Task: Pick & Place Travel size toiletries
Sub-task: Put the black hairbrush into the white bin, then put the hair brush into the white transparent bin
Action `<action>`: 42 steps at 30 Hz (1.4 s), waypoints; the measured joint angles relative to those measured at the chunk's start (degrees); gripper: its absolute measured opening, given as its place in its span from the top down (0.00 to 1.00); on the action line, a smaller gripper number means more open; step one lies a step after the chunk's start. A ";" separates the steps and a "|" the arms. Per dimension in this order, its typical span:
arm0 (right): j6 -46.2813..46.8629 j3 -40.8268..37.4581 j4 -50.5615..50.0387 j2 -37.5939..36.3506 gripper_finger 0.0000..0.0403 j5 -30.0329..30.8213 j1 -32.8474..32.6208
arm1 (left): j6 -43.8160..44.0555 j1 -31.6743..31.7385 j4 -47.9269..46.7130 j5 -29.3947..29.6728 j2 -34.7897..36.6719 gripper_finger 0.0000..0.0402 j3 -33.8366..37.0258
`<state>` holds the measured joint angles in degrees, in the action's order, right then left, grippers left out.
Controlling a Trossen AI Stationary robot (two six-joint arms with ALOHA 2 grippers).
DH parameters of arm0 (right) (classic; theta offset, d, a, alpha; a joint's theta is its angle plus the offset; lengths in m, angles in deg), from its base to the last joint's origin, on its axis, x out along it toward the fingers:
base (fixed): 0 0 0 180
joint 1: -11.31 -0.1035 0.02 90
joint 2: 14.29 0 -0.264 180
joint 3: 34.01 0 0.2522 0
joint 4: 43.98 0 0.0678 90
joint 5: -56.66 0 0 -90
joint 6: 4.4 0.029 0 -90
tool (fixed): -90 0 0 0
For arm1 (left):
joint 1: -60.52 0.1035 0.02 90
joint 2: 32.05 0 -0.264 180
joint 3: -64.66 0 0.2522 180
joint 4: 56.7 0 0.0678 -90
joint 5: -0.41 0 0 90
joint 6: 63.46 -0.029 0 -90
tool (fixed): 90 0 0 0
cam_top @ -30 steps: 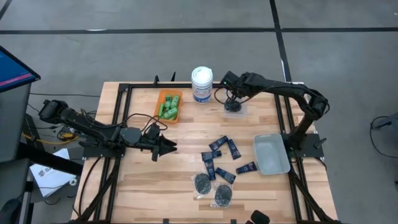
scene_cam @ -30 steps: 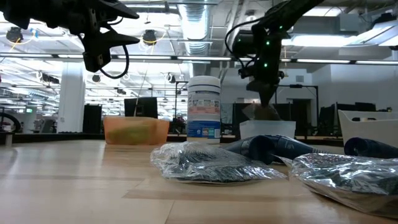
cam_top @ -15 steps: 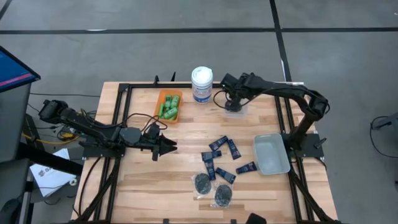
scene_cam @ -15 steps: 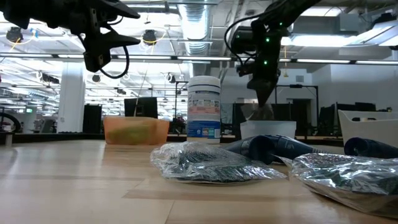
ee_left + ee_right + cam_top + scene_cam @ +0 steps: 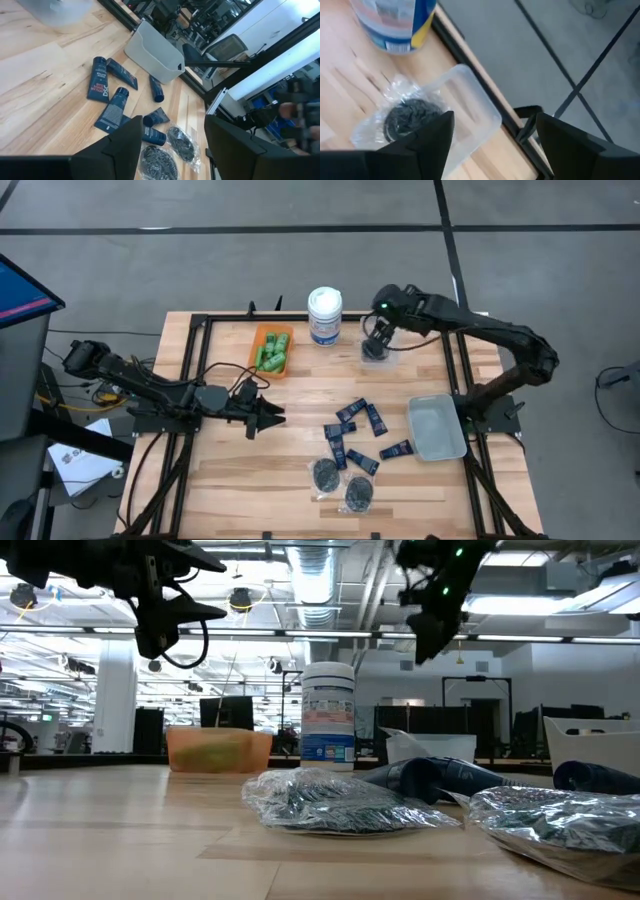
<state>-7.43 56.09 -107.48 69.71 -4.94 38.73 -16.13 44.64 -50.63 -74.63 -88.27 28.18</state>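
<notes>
A black disc in a clear packet (image 5: 408,118) lies in a small clear bin (image 5: 479,107) at the table's far side, next to the white canister (image 5: 324,315). My right gripper (image 5: 490,150) hangs open above that bin (image 5: 385,358), touching nothing. More toiletries lie on the bare wood at mid-table: several navy tubes (image 5: 360,420) and two disc packets (image 5: 325,473). Green little bottles (image 5: 272,352) fill an orange bin (image 5: 262,332). My left gripper (image 5: 274,417) hovers open above the table, left of the tubes (image 5: 107,87).
A larger pale bin (image 5: 436,427) stands at the table's right, near the right arm's base. The black frame rails (image 5: 190,380) run along the table's left and right sides. Bare wood lies between the left gripper and the orange bin.
My right gripper has opened and let go of the disc packet, which now lies in the small clear bin. It has then risen well clear of the bin. My left arm has kept its place.
</notes>
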 joint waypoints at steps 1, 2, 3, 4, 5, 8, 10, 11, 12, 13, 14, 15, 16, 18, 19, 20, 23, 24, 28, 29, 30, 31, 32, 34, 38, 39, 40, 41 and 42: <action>0.05 0.00 0.00 -1.26 0.32 -0.08 -0.04 | 0.00 0.00 0.17 0.00 -0.43 0.48 0.00; 0.07 0.00 -0.06 -2.53 0.32 -0.85 -0.11 | 0.02 0.00 0.54 0.00 -1.07 0.48 0.00; 0.42 0.00 -0.27 -3.70 0.32 -2.03 -0.27 | 0.03 -0.03 0.91 -0.01 -1.83 0.48 0.00; 1.17 0.00 -0.62 -4.83 0.32 -3.13 -0.52 | 0.03 -0.12 1.37 -0.26 -2.67 0.48 0.00; 2.23 0.00 -0.97 -5.89 0.32 -4.36 -0.82 | 0.04 -0.27 2.03 -0.46 -3.60 0.48 0.00; 5.43 0.00 -2.25 -8.80 0.32 -6.54 -1.80 | 1.20 -1.05 3.21 -2.31 -7.20 0.47 0.00; 7.17 0.00 -3.21 -10.52 0.32 -6.97 -2.64 | 1.53 -1.68 3.27 -3.84 -10.14 0.46 -0.26; 8.01 0.00 -3.57 -11.21 0.32 -6.97 -3.11 | 1.32 -2.04 3.25 -4.49 -11.81 0.45 -0.73; 8.82 0.00 -4.04 -11.75 0.32 -6.99 -3.56 | 0.81 -2.38 3.29 -5.07 -13.46 0.45 -1.45; 9.58 0.00 -4.53 -12.24 0.32 -6.98 -4.03 | -0.11 -2.68 3.37 -5.42 -15.15 0.45 -2.30; 10.32 0.00 -4.84 -12.61 0.32 -6.99 -4.52 | -1.10 -2.92 3.45 -5.61 -16.98 0.45 -3.24; 10.99 0.00 -5.19 -12.95 0.32 -6.98 -4.99 | -2.10 -3.03 3.44 -5.83 -18.79 0.45 -4.30; 11.61 0.00 -5.68 -13.24 0.32 -6.99 -5.50 | -2.84 -3.08 3.41 -5.87 -20.63 0.44 -5.40; 12.51 0.00 -6.44 -13.37 0.32 -6.99 -6.47 | -4.37 -3.03 3.45 -5.85 -24.12 0.44 -7.58; 13.00 0.00 -6.99 -13.32 0.32 -7.00 -6.98 | -4.99 -2.87 3.44 -5.84 -25.77 0.44 -8.51; 13.27 0.00 -7.64 -13.24 0.32 -6.99 -7.41 | -5.29 -2.68 3.53 -5.84 -27.59 0.44 -9.44; 13.62 0.00 -8.83 -13.04 0.32 -6.98 -8.60 | -5.13 -1.65 3.22 -5.85 -32.34 0.44 -11.53; 13.62 0.00 -9.23 -12.84 0.32 -6.98 -9.01 | -5.08 -1.21 3.27 -5.86 -33.70 0.44 -12.26; 13.62 0.00 -9.79 -12.82 0.32 -6.96 -10.25 | -5.09 0.19 3.90 -5.86 -38.44 0.44 -15.61; 13.62 0.00 -9.79 -12.82 0.32 -6.97 -10.47 | -5.09 0.43 3.85 -5.86 -39.28 0.44 -16.35; 13.62 0.00 -9.80 -12.78 0.32 -6.97 -10.64 | -5.09 0.62 3.89 -5.86 -40.29 0.44 -17.31; 13.62 0.00 -9.81 -12.76 0.32 -6.97 -10.69 | -5.09 0.68 4.23 -5.86 -41.46 0.44 -18.39; 13.60 0.00 -9.81 -12.78 0.32 -6.97 -10.75 | -5.09 0.70 4.26 -5.84 -42.45 0.44 -19.14; 13.35 0.00 -9.83 -12.78 0.32 -6.96 -10.72 | -5.09 0.60 4.28 -5.87 -44.48 0.44 -20.41; 13.16 0.00 -9.83 -12.78 0.32 -6.96 -10.71 | -4.82 0.42 4.58 -6.51 -48.07 0.44 -22.55; 13.14 0.00 -9.82 -12.78 0.32 -6.97 -10.73 | -4.77 0.42 4.93 -6.67 -48.68 0.44 -23.06; 13.12 0.00 -9.83 -12.78 0.32 -6.97 -10.74 | -4.78 0.42 5.00 -6.70 -49.01 0.44 -23.26; 13.10 0.00 -9.84 -12.78 0.32 -6.95 -10.88 | -4.78 0.42 5.03 -6.70 -49.36 0.44 -23.50; 12.93 0.00 -9.81 -12.78 0.32 -6.97 -10.96 | -4.76 0.42 5.27 -6.73 -49.77 0.44 -23.75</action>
<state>5.50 56.09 -117.29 56.93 -11.91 27.76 -20.89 45.05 -45.36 -81.37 -138.04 4.43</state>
